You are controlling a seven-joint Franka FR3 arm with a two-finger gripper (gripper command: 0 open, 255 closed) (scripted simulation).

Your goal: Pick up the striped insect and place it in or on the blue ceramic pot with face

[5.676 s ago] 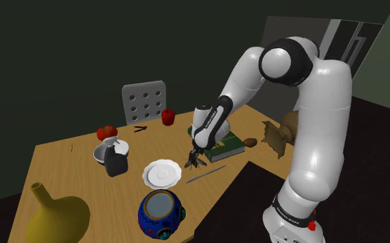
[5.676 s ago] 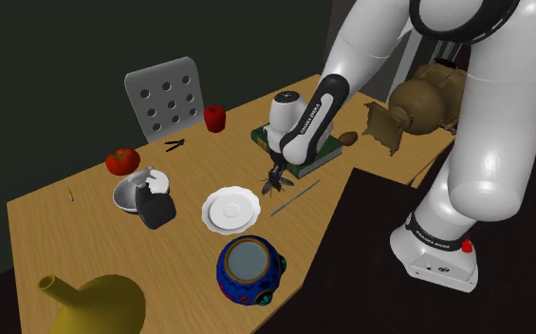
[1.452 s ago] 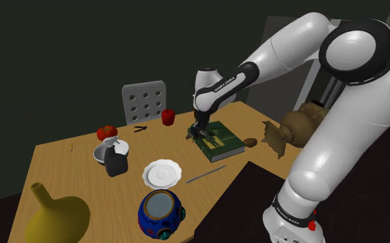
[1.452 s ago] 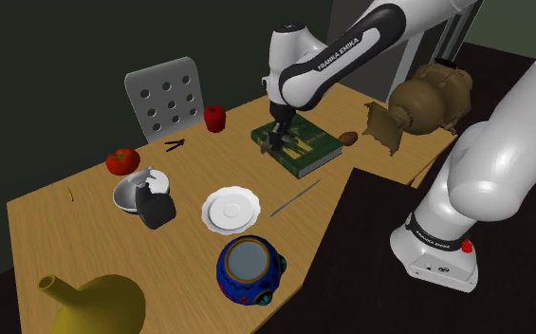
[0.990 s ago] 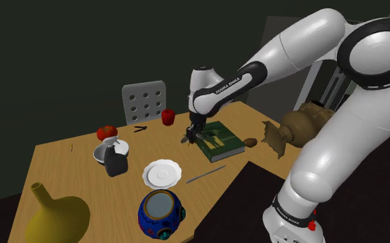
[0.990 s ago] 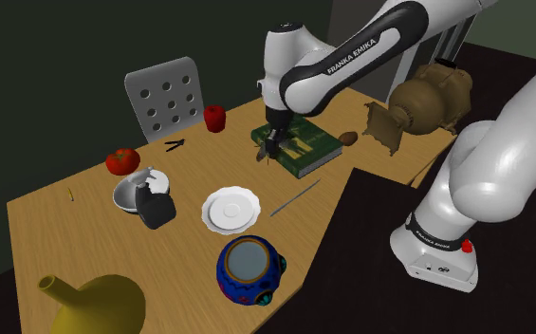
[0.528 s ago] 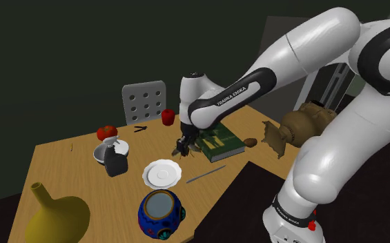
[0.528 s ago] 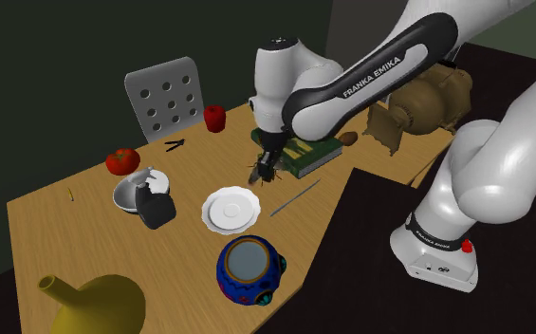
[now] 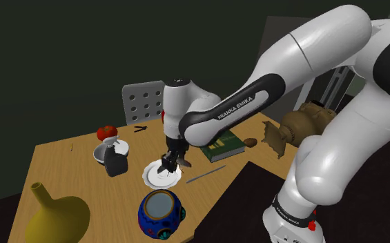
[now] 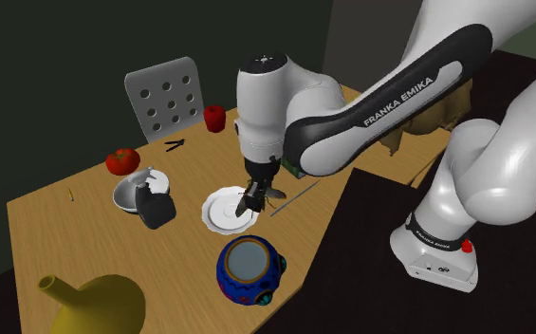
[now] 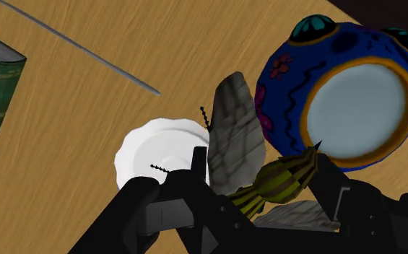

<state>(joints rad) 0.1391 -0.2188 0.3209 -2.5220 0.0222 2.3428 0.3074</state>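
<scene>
**A:** What has the gripper [image 9: 166, 166] got?

**B:** Its black fingers [image 11: 159, 209] are clamped on the striped insect [image 11: 285, 179]. It hangs above the white plate [image 9: 160, 179], off the table [image 9: 62, 166].

**A:** What's around it?

**B:** In the shoulder view, reading from the plate:
- the blue pot [image 9: 161, 212] is at 6 o'clock, mouth up
- a thin grey rod [image 9: 206, 174] lies at 3
- a green book [image 9: 222, 145] lies at 2
- a black jug [image 9: 115, 164] stands between 9 and 10, with a white bowl [image 9: 103, 152] touching it behind
- a tomato [image 9: 106, 132] sits at 10
- a yellow vase [image 9: 59, 217] is at 8, well apart

The arm's forearm arches in from 1 o'clock, above the book.

**A:** Room to move?

**B:** Bare wood lies between plate and pot. The pot stands near the table's front edge. The dark stand [image 9: 248, 200] butts against the table at 4 o'clock from the plate, just past the rod. Toward 7 o'clock the wood is open as far as the vase.

**A:** How is the insect lying?

**B:** In the wrist view its yellow-and-dark striped abdomen tapers to a sharp tip aimed at the pot's rim. The long axis slants from between the fingers toward the pot. One grey wing [image 11: 235, 133] sticks out away from the fingers, between plate and pot. I can't make out the head.
</scene>
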